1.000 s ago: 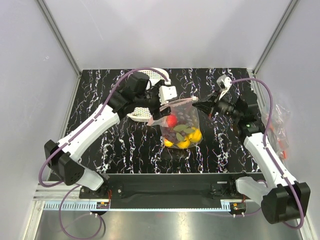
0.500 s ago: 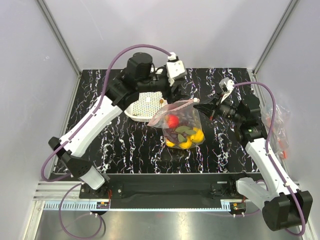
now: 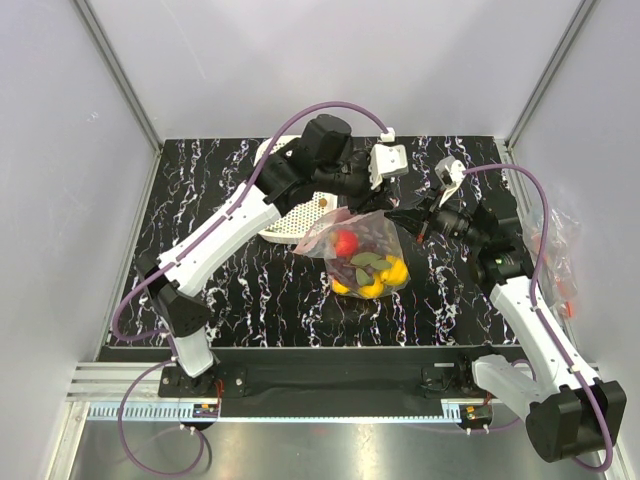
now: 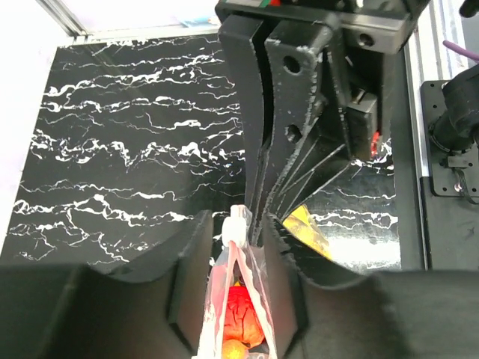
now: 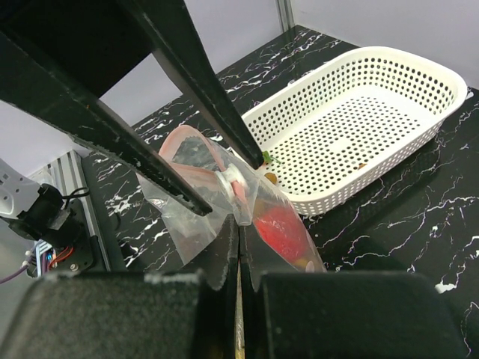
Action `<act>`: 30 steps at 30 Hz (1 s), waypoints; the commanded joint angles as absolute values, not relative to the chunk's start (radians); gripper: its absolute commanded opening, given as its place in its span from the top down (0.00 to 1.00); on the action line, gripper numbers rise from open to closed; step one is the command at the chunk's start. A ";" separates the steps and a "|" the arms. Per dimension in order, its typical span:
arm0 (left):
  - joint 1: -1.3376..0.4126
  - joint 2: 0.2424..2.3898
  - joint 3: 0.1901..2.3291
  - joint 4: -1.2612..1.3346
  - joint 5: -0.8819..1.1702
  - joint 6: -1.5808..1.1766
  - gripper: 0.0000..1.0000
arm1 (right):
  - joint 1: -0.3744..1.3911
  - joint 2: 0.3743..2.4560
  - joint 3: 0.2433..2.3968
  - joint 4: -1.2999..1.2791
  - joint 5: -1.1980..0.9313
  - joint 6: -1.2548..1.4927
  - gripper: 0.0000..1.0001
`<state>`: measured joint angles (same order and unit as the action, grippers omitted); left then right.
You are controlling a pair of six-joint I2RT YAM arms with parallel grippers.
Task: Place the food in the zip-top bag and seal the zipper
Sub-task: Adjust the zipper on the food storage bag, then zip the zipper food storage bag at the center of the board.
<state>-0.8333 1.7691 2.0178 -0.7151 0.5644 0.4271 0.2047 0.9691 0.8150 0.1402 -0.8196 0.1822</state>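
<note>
**tabletop_tom:** Black marble table (image 3: 200, 190), white walls. Your zip-top bag (image 3: 345, 235) sits mid-table, mouth held up, with the food (image 3: 368, 270) inside. Which way do you run the seal?

**zipfan:** Your right gripper (image 5: 238, 228) is clamped on the zipper (image 3: 348, 214) at its right end. The strip runs leftward toward the basket (image 3: 290, 215). Your left gripper (image 4: 238, 224) straddles the strip just beside the right one, but I can't tell if its pads are biting. I'd guess you squeeze, then drag left, away from the right pincer.
</note>
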 commanded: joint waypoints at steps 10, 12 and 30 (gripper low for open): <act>-0.839 1.784 2.083 -0.730 0.541 0.443 0.80 | 0.221 0.953 0.856 0.163 -0.804 0.167 1.00; -0.839 1.786 2.085 -0.742 0.537 0.443 0.75 | 0.221 0.948 0.854 0.163 -0.798 0.166 1.00; -0.839 1.740 2.030 -0.743 0.496 0.440 1.00 | 0.221 0.913 0.831 0.190 -0.735 0.187 1.00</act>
